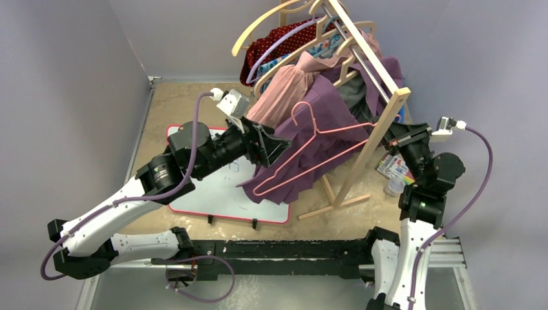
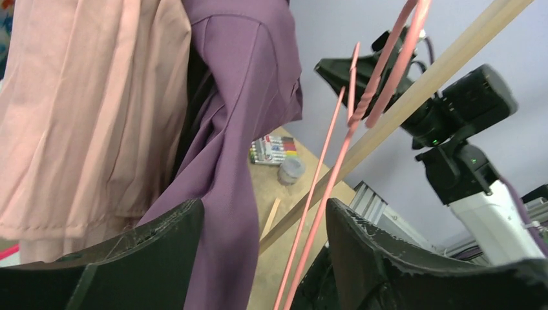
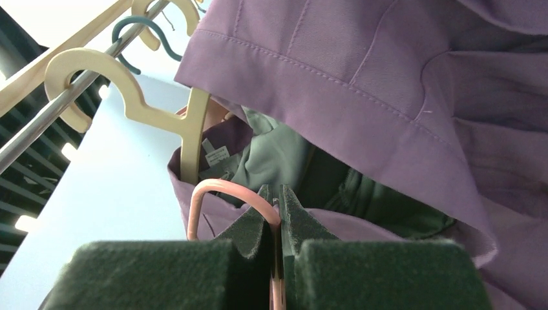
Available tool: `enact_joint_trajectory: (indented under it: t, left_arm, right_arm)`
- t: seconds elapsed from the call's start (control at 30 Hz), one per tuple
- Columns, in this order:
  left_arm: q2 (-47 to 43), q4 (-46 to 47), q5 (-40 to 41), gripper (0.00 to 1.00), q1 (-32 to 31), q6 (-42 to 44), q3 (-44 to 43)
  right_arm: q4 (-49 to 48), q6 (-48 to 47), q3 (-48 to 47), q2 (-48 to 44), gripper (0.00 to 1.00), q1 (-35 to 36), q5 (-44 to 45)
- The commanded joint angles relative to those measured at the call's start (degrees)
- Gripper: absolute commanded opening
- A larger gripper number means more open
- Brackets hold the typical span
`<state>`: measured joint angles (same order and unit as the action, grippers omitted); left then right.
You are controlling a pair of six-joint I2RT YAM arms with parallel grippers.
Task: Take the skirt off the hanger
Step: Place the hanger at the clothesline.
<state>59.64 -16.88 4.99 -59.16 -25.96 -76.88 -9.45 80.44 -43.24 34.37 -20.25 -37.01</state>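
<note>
R gripper [image 3: 276, 199] clamps hanger [image 3: 221, 186]; L gripper [image 2: 262, 216] spread at skirt [image 2: 240, 155].

Skirt [image 2: 226, 194] and hanger [image 2: 391, 71] crowd the left pincer's [image 2: 263, 216] open gap; a rack pole [image 2: 465, 53] apparently crosses behind.

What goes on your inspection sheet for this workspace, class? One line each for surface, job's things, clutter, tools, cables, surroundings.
Surface: tan tabletop, whiteboard lying on it.
Job's things: purple skirt behind pink hanger, beside the wooden rack.
Clutter: marker pack, small jar, other garments on the rack.
Tools: left tool open, skirt fabric and hanger wires between its fingers; right tool shut on the pink hanger.
Cables: purple cable looping from each wrist.
Surroundings: grey walls.
</note>
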Motion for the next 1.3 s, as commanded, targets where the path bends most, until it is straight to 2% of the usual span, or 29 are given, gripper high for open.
enact_joint_trajectory:
  t: [0.0, 0.27, 0.3, 0.43, 0.6, 0.63, 0.7, 0.93, 1.27]
  left_arm:
    - [-0.6, -1.7, 1.9, 0.66, 0.0, -0.1, -0.1]
    - [1.5, -0.9, -3.8, 0.52, 0.0, -0.9, -0.7]
    - [0.9, 0.1, -4.4, 0.53, 0.0, -1.3, -0.1]
    - [-2.8, 3.2, -4.9, 0.78, 0.0, -1.8, 2.7]
    - [-6.3, 2.1, -1.6, 0.79, 0.0, -1.6, 4.1]
    - [-6.9, 1.8, -1.1, 0.77, 0.0, -1.6, 4.1]
    - [-7.6, 1.9, -1.3, 0.66, 0.0, -2.7, 4.3]
    - [-4.5, 10.1, -12.9, 0.4, 0.0, -10.6, 7.4]
    - [-0.9, 6.1, -12.4, 0.23, 0.0, -7.5, 6.9]
  right_arm:
    - [-0.6, -3.1, -5.2, -0.1, 0.0, 0.2, -0.7]
    - [-1.1, -3.2, -5.3, 0.1, 0.0, 0.2, -1.9]
    - [-1.2, -3.1, -5.2, 0.1, 0.0, 0.1, -1.9]
    - [-1.5, -3.1, -5.1, 0.4, 0.0, 0.2, -2.0]
    - [-1.9, -3.1, -4.9, 0.7, 0.0, 0.1, -2.3]
    - [-1.9, -3.1, -4.9, 0.7, 0.0, 0.2, -2.4]
    - [-2.1, -3.1, -5.0, 0.9, 0.0, 0.2, -2.4]
    - [-3.2, -3.2, -5.3, 1.8, 0.0, 0.2, -2.6]
    - [-3.4, -3.0, -4.7, 1.9, 0.0, 0.3, -3.0]
